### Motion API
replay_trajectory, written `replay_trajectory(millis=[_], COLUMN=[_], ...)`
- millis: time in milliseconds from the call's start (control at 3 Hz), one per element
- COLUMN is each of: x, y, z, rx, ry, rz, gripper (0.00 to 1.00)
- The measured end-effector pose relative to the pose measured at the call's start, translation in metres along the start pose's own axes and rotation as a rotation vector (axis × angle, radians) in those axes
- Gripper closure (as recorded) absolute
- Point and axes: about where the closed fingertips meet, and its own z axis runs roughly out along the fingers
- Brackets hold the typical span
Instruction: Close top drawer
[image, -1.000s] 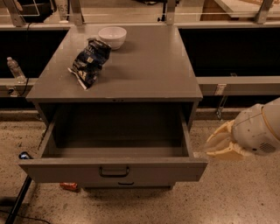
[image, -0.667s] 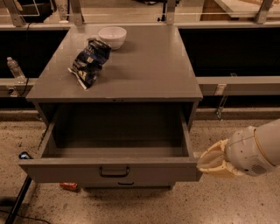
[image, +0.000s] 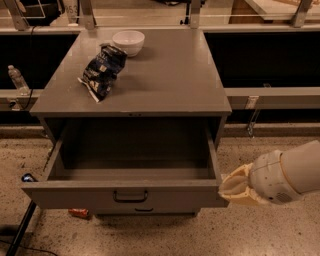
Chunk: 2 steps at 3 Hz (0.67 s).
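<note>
The top drawer (image: 130, 194) of the grey metal cabinet is pulled fully out and its deep box is empty. Its wide front panel faces me with a dark rectangular pull handle (image: 130, 196) at centre. My gripper (image: 235, 189), with pale tan fingers on a white wrist, is at the right end of the drawer front, touching or nearly touching its corner. A second, lower drawer handle (image: 144, 210) shows just under the top drawer's front.
On the cabinet top (image: 165, 80) lie a dark blue chip bag (image: 103, 70) and a white bowl (image: 128, 41). A water bottle (image: 17, 79) stands on a rail at left. A black pole (image: 20, 227) leans at the lower left. A small orange item (image: 79, 213) lies on the speckled floor.
My gripper has moved left and down, from beside the cabinet's right side to the right corner of the drawer front. The drawer has not moved.
</note>
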Motion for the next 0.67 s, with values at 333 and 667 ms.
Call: replay_trajectory(millis=[333,667], x=[0.006,0.012], y=[-0.001,-0.001], z=[0.031,0.064], rx=[0.002,-0.005], ry=[-0.047,-0.095], rz=[-0.005,-0.020], gripper=[1.00,1.00])
